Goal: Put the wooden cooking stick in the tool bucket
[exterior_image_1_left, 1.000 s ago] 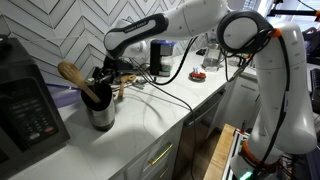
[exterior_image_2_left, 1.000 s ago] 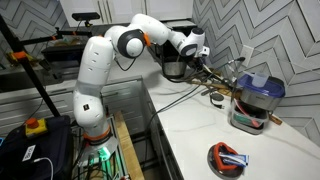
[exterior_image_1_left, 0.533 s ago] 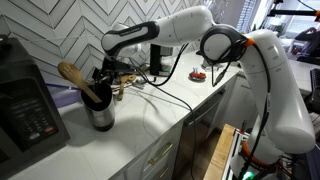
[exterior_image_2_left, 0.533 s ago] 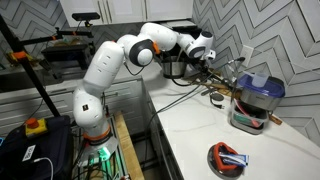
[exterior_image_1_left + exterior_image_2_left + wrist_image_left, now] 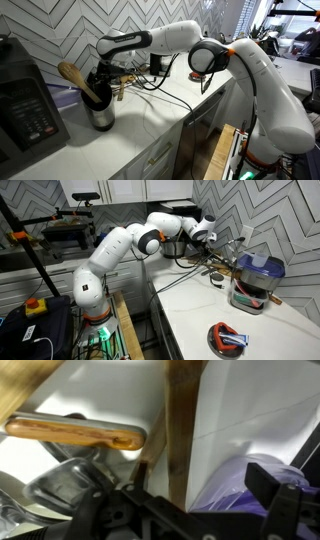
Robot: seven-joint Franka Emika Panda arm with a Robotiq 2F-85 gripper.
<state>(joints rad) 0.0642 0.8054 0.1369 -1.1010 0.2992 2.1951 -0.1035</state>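
The tool bucket (image 5: pixel 100 112) stands on the white desk (image 5: pixel 150 125). A wooden spoon sticks up out of the bucket. I think it is the wooden cooking stick (image 5: pixel 72 73). Its oval head is high above the bucket's rim and leans away from the hand (image 5: pixel 106 78). Its handle goes down inside the bucket. The hand is behind the bucket, low over the desk, on the other side from the spoon head.

In the wrist view a brown wooden handle (image 5: pixel 183 430) runs straight up between the dark finger parts. It may belong to the stick, but I cannot be sure. The fingers are not squeezing it but are apart. A short wooden tool (image 5: pixel 75 432) lies on the desk near the bucket. A purple bowl (image 5: pixel 255 495) is near the bucket too.

The stick is probably light, hard and dry, so it should not bend or slip much. It is much longer than the bucket is tall, so it can swing and tip the little bucket over. The best place to hold it is across the thin handle, close above the bucket's rim.
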